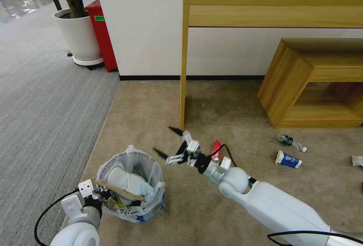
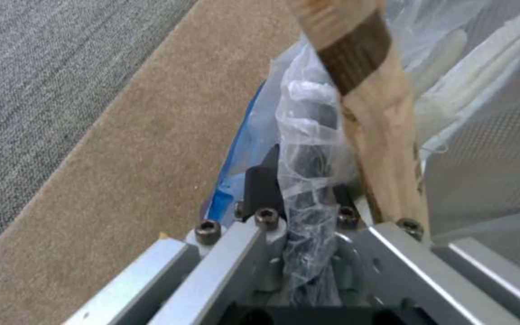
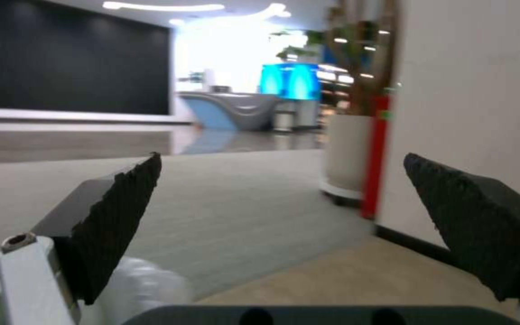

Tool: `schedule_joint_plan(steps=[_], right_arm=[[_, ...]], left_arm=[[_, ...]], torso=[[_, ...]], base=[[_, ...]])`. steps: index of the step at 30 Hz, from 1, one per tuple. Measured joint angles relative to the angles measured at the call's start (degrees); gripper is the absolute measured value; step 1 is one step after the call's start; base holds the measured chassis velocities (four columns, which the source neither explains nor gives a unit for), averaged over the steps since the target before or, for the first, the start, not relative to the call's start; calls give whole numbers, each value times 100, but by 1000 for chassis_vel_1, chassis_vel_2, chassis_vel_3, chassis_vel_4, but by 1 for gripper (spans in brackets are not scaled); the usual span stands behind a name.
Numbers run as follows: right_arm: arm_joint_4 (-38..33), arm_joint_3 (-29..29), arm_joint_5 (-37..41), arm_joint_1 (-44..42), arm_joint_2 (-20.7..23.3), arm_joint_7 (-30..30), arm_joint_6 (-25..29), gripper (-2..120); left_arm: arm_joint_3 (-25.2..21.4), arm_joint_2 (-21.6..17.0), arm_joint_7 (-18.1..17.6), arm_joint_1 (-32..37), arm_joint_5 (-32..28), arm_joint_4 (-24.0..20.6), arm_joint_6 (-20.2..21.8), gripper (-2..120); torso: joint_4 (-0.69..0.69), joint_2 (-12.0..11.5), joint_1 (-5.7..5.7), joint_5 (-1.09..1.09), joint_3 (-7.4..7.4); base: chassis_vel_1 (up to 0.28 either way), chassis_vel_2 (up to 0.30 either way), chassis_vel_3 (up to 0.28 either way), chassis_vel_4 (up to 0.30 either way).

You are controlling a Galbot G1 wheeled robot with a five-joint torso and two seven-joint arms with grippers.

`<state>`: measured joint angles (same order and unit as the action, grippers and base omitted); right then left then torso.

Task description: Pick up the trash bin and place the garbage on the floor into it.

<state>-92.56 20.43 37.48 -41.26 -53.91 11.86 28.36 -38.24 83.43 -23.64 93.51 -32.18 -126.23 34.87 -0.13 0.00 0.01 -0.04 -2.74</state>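
— Largest item?
— The bin [image 1: 130,185], standing on the carpet [image 1: 159,106]. My left gripper [image 1: 99,197] is pinching its rim and crinkly liner; likely light, thin-walled.
— Smaller?
— Red wrapper [image 1: 216,150] beside my right gripper [image 1: 166,142], which is hanging spread wide, holding nothing. Probably flimsy; taking an edge.

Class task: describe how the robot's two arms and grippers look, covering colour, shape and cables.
Both arms are smooth white rounded shells with black cables looping alongside. The right gripper has a silver metal frame, a green band at its wrist and black, ridged, pointed fingers. The left gripper has a silver bolted frame and black fingers.
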Motion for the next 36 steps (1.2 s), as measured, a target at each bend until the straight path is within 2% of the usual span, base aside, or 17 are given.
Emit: schedule_joint_plan(steps=[3, 7, 11, 20, 27, 36], right_arm=[[20, -382, 92, -230, 9, -341, -154, 100], [61, -576, 124, -364, 11, -515, -263, 100], [212, -798, 268, -549, 41, -1009, -576, 100], [587, -907, 384, -745, 25, -1712, -953, 100], [795, -963, 445, -881, 7, -2360, -1547, 100], [842, -878, 473, -945, -16, -2805, -2146, 100]], left_arm=[[-2, -7, 0, -9, -8, 10, 0, 0], [-4, -10, -1, -22, -14, 22, -1, 0], [-15, -19, -1, -46, -44, 28, -1, 0], [-56, -41, -7, -57, -83, 28, -1, 0], [-68, -52, -10, -77, -104, 51, -1, 0], [-77, -51, -13, -87, -109, 58, -1, 0]], torso=[[0, 0, 0, 0, 0], [0, 0, 0, 0, 0], [0, 0, 0, 0, 0], [0, 0, 0, 1, 0], [0, 0, 0, 0, 0], [0, 0, 0, 0, 0]], base=[[0, 0, 0, 0], [0, 0, 0, 0], [0, 0, 0, 0], [0, 0, 0, 0], [0, 0, 0, 0], [0, 0, 0, 0]])
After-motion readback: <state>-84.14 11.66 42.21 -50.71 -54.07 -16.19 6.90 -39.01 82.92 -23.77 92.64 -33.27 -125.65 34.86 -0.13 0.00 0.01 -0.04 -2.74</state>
